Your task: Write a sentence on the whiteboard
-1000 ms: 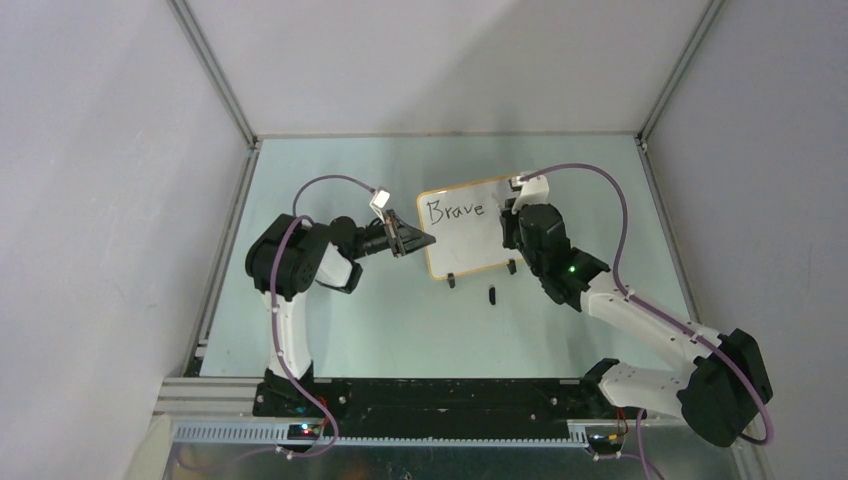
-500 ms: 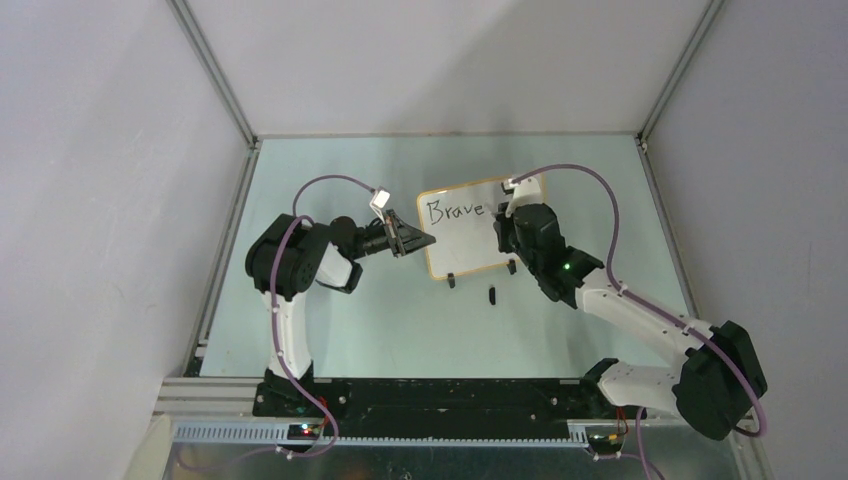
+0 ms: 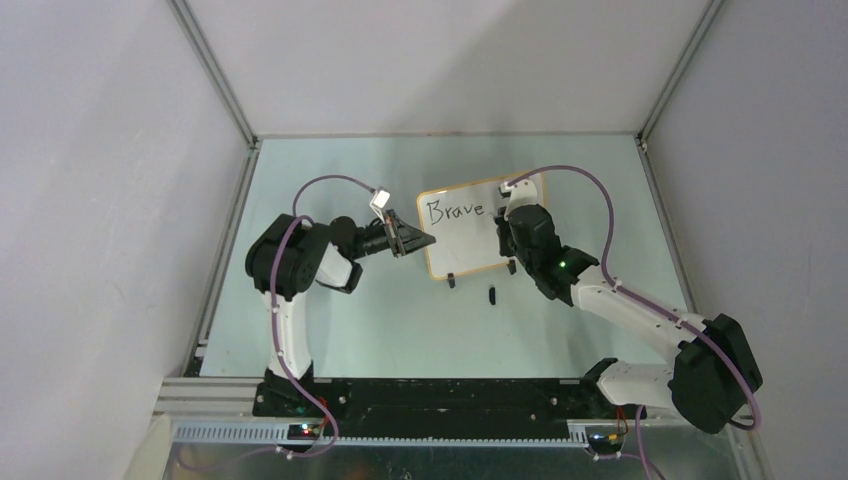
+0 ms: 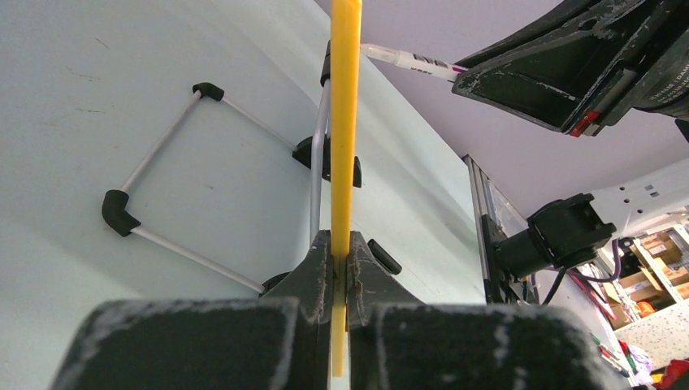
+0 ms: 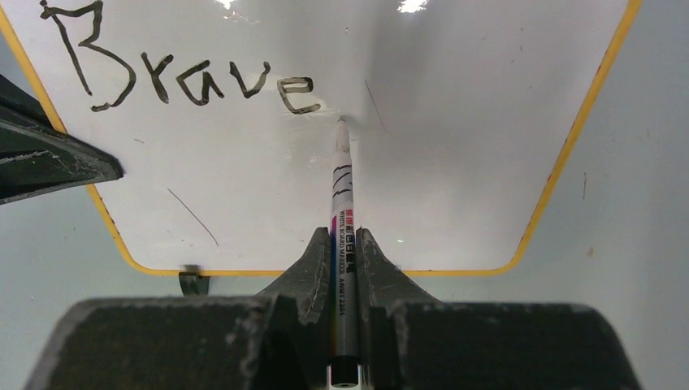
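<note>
The whiteboard [image 3: 465,250] stands tilted on its black clip feet mid-table, orange-yellow frame around it. "Brave" [image 3: 453,210] is the only word written on it. My left gripper [image 3: 425,240] is shut on the board's left edge, seen as a yellow strip [image 4: 345,122] between the fingers [image 4: 342,248]. My right gripper [image 3: 503,235] is shut on a whiteboard marker [image 5: 342,187]. The marker tip meets the white surface [image 5: 455,122] just right of and below the "e". The same marker [image 4: 406,59] shows in the left wrist view.
A small black marker cap [image 3: 492,294] lies on the pale green table in front of the board, also visible beside the left fingers [image 4: 383,256]. The board's wire stand [image 4: 162,195] rests behind it. Grey walls enclose the table on three sides.
My right arm has moved slightly down with the marker toward the space after "Brave". The left arm and the board have not moved.
</note>
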You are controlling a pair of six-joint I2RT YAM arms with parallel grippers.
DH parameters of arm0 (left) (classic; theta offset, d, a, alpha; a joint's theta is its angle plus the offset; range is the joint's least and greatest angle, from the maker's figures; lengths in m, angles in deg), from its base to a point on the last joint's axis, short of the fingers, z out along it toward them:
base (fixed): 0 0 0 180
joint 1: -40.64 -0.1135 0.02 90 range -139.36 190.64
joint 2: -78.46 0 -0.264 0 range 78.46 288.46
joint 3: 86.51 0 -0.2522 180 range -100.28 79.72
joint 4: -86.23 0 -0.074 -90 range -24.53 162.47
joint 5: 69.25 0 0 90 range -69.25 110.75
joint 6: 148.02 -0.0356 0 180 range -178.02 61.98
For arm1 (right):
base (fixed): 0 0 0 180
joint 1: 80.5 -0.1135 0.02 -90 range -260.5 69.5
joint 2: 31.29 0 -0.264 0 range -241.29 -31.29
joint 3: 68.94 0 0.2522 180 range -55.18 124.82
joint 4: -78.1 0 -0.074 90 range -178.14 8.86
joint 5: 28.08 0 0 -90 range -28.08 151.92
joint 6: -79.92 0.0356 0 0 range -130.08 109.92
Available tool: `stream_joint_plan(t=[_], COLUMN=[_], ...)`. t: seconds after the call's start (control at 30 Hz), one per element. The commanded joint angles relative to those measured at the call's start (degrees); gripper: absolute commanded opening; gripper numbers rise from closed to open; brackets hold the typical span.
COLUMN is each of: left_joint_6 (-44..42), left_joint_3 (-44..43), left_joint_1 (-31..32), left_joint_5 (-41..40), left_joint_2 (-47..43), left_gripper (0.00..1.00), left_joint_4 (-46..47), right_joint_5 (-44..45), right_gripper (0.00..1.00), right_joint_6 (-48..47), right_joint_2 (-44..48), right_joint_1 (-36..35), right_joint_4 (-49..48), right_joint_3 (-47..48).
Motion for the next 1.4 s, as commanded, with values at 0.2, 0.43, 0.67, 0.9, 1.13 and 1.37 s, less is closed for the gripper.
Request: stream_joint_plan(t=[0.2, 0.43, 0.67, 0.9, 1.13, 1.37], left_joint_6=[-1.6, -1.6, -1.6, -1.5, -1.5, -1.6], left_joint_3=[0.9, 0.8, 0.8, 0.9, 0.8, 0.8], left_joint_1=[-0.1, -0.1, -0.1, 0.0, 0.0, -0.1], left_joint_5=[2.3, 2.4, 2.4, 2.4, 2.4, 2.4], left_joint_2=[-2.2, -2.1, -2.1, -2.1, -2.1, -2.1], left_gripper=[0.00, 0.00, 0.00, 0.00, 0.00, 0.00], left_joint_4=[2.1, 2.1, 2.1, 2.1, 2.1, 2.1], right_joint_5=[2.0, 1.7, 1.5, 1.6, 1.9, 1.6], right_gripper=[0.00, 0.00, 0.00, 0.00, 0.00, 0.00], right_joint_6=[-0.2, -0.2, -0.4, -0.3, -0.1, 0.3], right_joint_2=[0.1, -0.5, -0.9, -2.1, -2.6, -1.8], right_joint_1=[0.7, 1.0, 1.1, 1.3, 1.5, 1.6], right_joint_4=[-1.9, -2.2, -2.4, -2.2, -2.0, -0.4], right_joint_3=[2.4, 2.9, 3.4, 3.9, 4.2, 4.2])
